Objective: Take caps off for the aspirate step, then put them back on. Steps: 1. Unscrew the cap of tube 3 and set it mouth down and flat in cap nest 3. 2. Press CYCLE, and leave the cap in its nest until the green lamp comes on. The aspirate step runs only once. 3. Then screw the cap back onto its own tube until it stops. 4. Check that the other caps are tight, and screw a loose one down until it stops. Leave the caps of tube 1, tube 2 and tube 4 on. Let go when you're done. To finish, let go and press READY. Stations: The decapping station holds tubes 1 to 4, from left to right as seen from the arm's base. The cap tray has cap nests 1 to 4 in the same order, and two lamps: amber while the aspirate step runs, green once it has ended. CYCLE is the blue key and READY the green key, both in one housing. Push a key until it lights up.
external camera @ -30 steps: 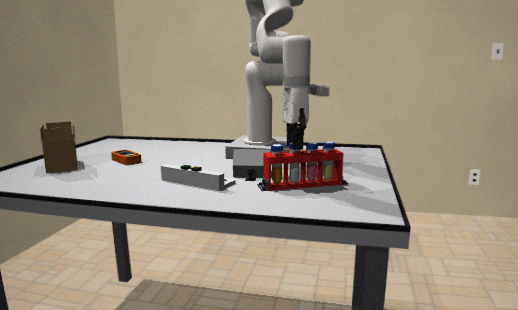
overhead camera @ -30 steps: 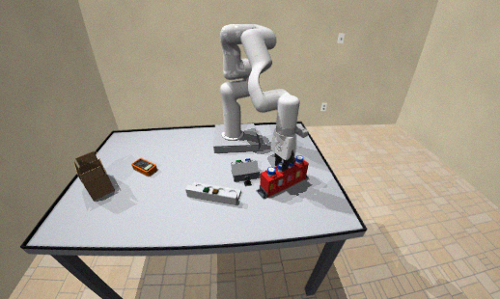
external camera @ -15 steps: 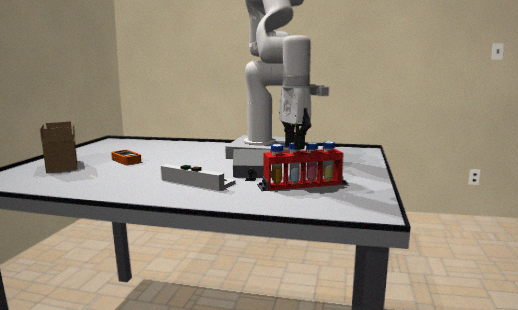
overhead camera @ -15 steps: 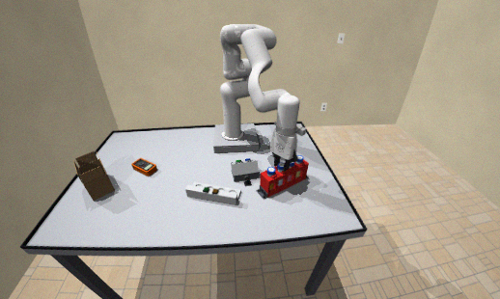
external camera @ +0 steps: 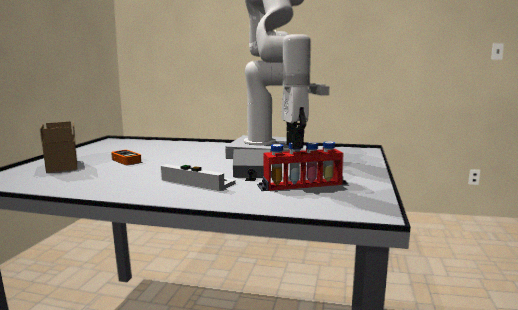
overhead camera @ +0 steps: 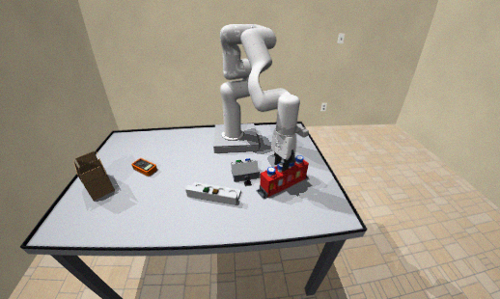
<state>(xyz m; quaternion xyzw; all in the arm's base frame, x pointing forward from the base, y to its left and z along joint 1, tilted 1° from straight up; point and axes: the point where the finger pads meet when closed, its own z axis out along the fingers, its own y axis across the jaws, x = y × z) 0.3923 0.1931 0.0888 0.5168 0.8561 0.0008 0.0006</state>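
Observation:
The red decapping station [overhead camera: 284, 177] stands at the right of the table and holds four tubes with blue caps; it also shows in the exterior view [external camera: 304, 169]. My gripper [overhead camera: 285, 164] points straight down over the rack. In the exterior view my gripper [external camera: 295, 144] stands around the cap of tube 3 [external camera: 294, 147], second from the left there. The fingers are slightly apart and loose around this cap, which sits on its tube. The white cap tray [overhead camera: 212, 193] lies left of the rack, with both lamps [overhead camera: 210, 190] dark. The grey key housing [overhead camera: 245, 170] sits behind it.
An open cardboard box [overhead camera: 94, 176] stands at the table's left. An orange device [overhead camera: 144, 166] lies beside it. The arm's base plate [overhead camera: 236, 143] is at the back, close to the key housing.

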